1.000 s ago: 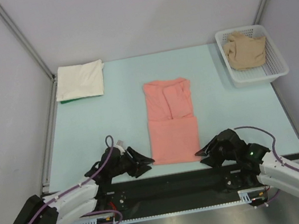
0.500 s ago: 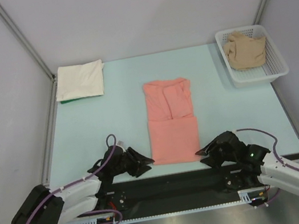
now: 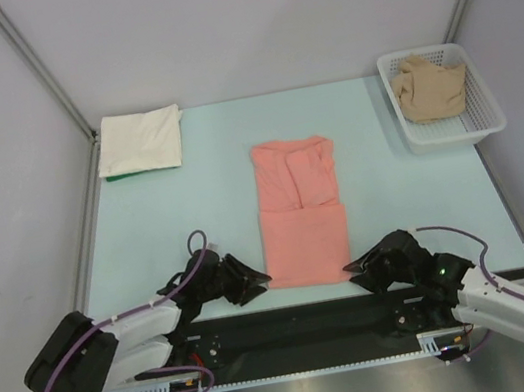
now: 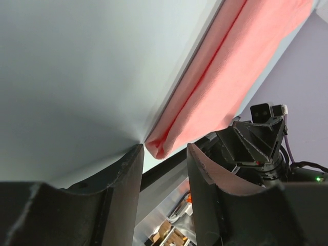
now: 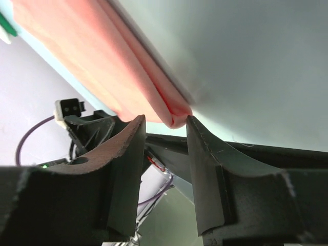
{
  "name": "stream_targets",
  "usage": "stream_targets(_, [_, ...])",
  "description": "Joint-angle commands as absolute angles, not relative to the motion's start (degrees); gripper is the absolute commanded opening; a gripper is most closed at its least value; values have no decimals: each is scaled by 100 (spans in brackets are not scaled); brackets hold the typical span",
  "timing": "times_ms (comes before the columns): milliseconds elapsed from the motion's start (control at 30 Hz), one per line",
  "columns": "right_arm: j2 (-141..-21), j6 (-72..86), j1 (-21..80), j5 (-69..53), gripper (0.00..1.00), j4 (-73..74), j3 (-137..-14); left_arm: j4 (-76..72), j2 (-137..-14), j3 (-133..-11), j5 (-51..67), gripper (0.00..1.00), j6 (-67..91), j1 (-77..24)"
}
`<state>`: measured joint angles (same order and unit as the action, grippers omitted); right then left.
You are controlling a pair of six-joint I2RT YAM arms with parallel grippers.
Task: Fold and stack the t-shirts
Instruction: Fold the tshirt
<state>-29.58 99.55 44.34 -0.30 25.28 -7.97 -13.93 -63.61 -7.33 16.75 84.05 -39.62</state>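
Note:
The salmon-pink t-shirt (image 3: 300, 211) lies folded lengthwise in the middle of the table, sleeves tucked in. My left gripper (image 3: 260, 282) is open at its near left corner; in the left wrist view that corner (image 4: 159, 146) sits just ahead of the gap between the fingers (image 4: 123, 174). My right gripper (image 3: 352, 266) is open at the near right corner (image 5: 177, 119), which lies between its fingertips. The cream-white t-shirt (image 3: 140, 141) lies folded at the back left. The tan-beige t-shirt (image 3: 430, 85) is bunched in the basket.
A white mesh basket (image 3: 487, 121) stands at the back right. A green edge (image 3: 117, 177) shows under the cream shirt. The black front rail (image 3: 303, 316) runs just on the near side of both grippers. Grey walls close in the sides and back.
My left gripper has slid right to the shirt's near left corner. My right gripper has hardly moved. The shirt has not moved.

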Motion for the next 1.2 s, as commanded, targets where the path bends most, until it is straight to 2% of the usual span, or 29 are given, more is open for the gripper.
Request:
stream_targets(0, [-3041, 9941, 4509, 123, 43, 3330, -826, -687, -6337, -922, 1398, 46, 8420, -3973])
stream_targets(367, [-3541, 9835, 4535, 62, 49, 2910, -800, -282, -6732, -1169, 1476, 47, 8472, -4113])
stream_targets(633, [-3683, 9817, 4553, 62, 49, 2883, -826, 106, -6838, -1266, 1336, 38, 8683, -4219])
stream_targets(833, [-3498, 9993, 4553, 62, 45, 2883, -659, -158, -6996, -1178, 1345, 38, 8745, -4219])
stream_targets(967, [-3507, 10011, 4544, 62, 39, 2839, -572, -211, -7023, -1169, 1327, 38, 8754, -4219])
stream_targets(1167, [-3621, 9958, 4500, 62, 39, 2795, -492, -290, -7075, -1081, 1336, 38, 8807, -4219])
